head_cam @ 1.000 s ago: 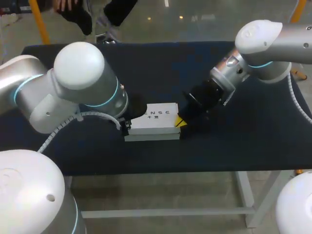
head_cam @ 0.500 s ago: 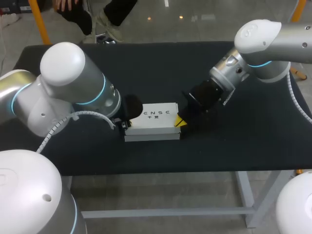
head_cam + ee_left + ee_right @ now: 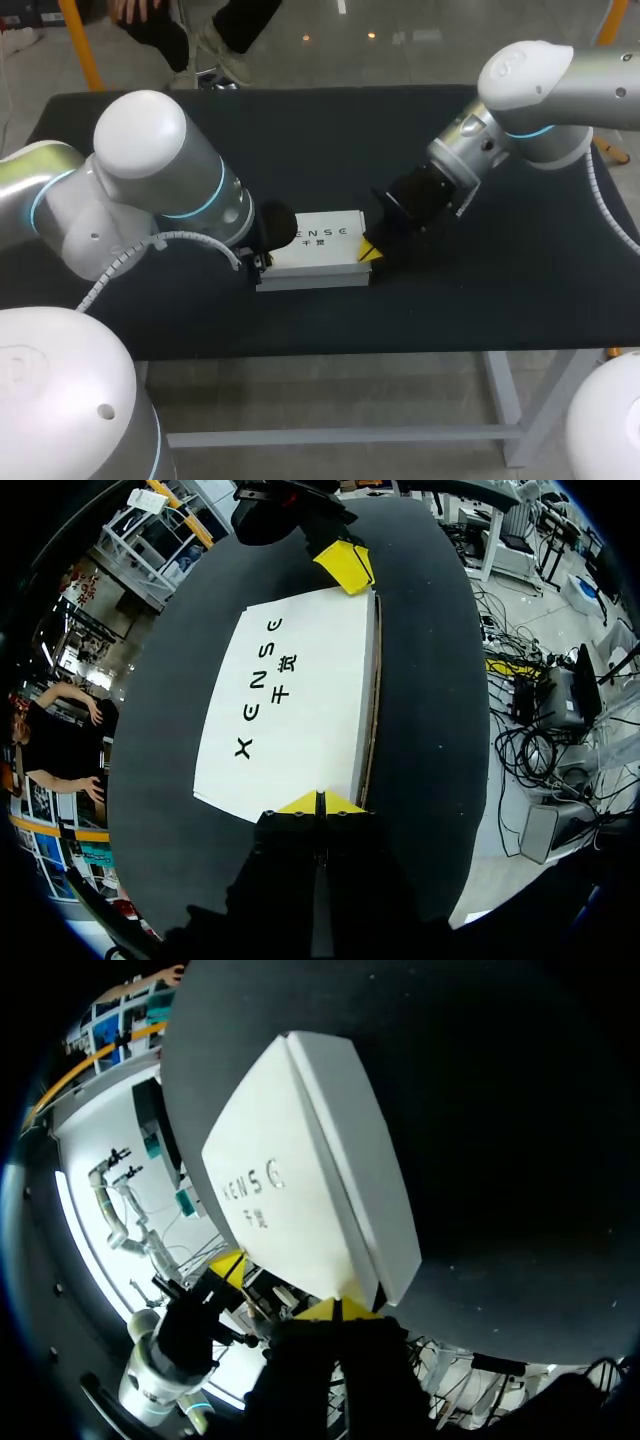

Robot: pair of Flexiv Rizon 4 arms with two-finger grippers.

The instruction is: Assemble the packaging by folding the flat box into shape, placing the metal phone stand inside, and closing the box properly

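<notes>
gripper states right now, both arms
left gripper: shut, empty, tips against one end of the white box.
right gripper: shut, empty, tips against its other end.

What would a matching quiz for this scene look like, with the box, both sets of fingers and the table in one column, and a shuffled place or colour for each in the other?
1. white box
2. left fingers
3. right fingers
4. table

A. at the box's right end
B. dark surface
C. lying flat between the two arms
D. at the box's left end

Pairs: 1-C, 2-D, 3-A, 4-B.
</notes>
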